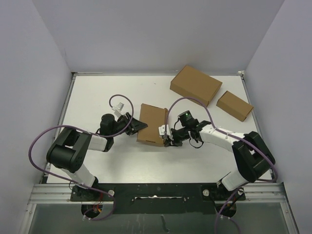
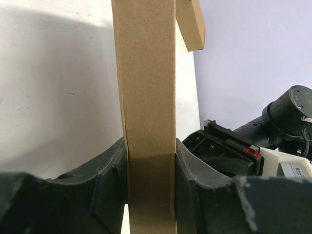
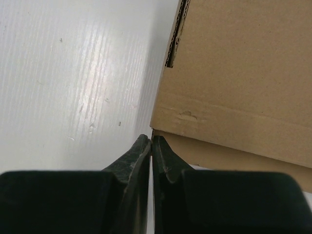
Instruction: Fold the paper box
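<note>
Three brown boxes lie on the white table (image 1: 97, 102): the largest box (image 1: 195, 85) far right, the paper box (image 1: 152, 125) mid-table between my two arms, the smallest box (image 1: 234, 105) near the largest. I see the left gripper (image 2: 151, 168) clamped on the paper box's left edge, and the right gripper (image 3: 151, 142) with jaws pressed together, tips touching that box's near corner. One label (image 2: 294, 170) on the right arm (image 1: 224, 138) is too small to read.
</note>
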Tool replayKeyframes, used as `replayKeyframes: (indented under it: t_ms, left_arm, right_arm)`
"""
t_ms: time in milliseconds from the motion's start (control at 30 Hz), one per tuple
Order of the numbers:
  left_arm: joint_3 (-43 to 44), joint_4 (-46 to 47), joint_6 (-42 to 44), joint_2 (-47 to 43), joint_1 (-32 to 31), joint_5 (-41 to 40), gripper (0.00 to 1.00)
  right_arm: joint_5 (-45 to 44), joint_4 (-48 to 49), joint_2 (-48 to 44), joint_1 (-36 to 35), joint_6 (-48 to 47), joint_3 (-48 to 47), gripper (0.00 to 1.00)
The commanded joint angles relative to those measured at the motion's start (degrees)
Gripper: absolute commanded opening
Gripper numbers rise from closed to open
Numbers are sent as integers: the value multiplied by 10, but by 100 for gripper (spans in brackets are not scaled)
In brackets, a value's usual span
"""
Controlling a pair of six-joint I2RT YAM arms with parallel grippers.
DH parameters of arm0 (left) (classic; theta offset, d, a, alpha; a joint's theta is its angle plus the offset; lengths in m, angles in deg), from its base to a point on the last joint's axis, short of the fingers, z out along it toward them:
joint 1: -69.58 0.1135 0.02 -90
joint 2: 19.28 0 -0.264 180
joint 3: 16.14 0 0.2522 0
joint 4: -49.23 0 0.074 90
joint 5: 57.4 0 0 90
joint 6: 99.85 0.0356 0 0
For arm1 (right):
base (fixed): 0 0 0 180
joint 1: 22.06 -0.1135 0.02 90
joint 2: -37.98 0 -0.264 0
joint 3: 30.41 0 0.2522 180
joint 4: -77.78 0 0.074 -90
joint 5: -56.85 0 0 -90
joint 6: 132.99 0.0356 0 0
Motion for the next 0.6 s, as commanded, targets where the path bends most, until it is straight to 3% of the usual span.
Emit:
replayKeyframes:
  t_ms: [0, 567]
  left_arm:
    - [15, -19, 43, -24, -11, -1, 21]
    - [67, -213, 156, -67, -57, -78, 21]
  right_arm:
    - [5, 31, -2, -8, 13, -38, 2]
    - [-51, 15, 48, -35, 74, -81, 2]
